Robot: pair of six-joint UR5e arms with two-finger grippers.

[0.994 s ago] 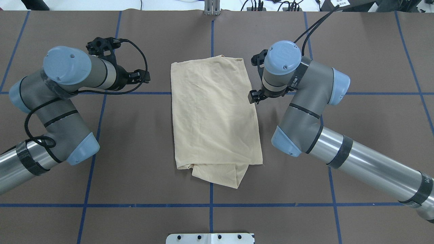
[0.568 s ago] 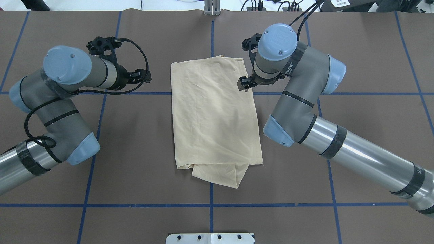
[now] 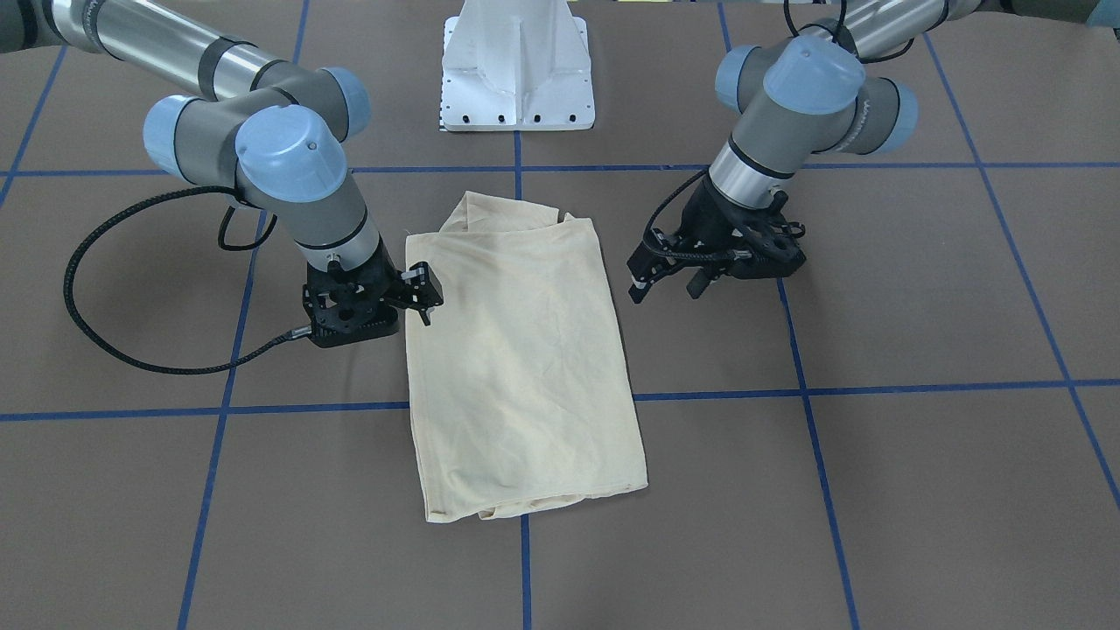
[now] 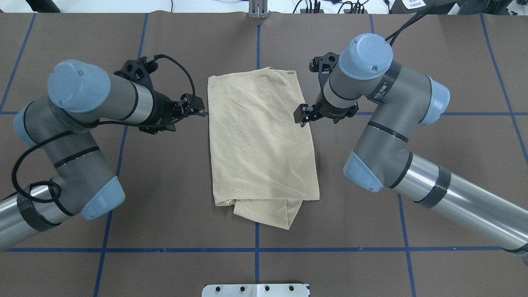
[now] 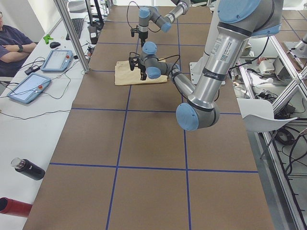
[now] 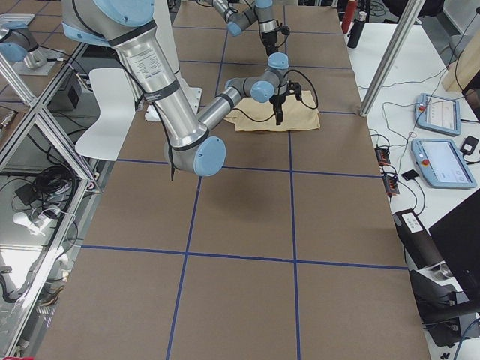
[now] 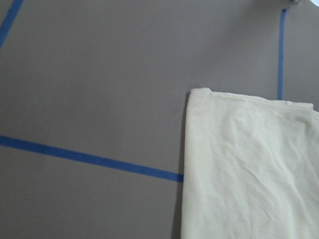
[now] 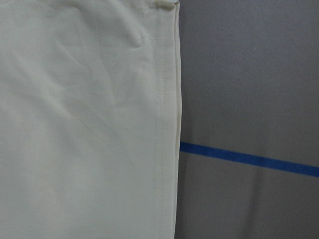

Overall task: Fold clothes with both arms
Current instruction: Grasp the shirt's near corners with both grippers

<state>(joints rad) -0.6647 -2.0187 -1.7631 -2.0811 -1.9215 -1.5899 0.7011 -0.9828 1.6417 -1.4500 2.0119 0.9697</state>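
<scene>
The shirt (image 4: 260, 140) lies flat mid-table, folded into a narrow rectangle whose long axis runs straight away from us, so its two long edges face our arms. Our right gripper (image 4: 302, 115) sits right at the right-hand edge, toward the far half, fingers wide apart. Our left gripper (image 4: 197, 108) is level with it across the cloth but just short of the left edge, fingers plainly spread. We judge that the left has to close sideways before both can pinch an edge.
</scene>
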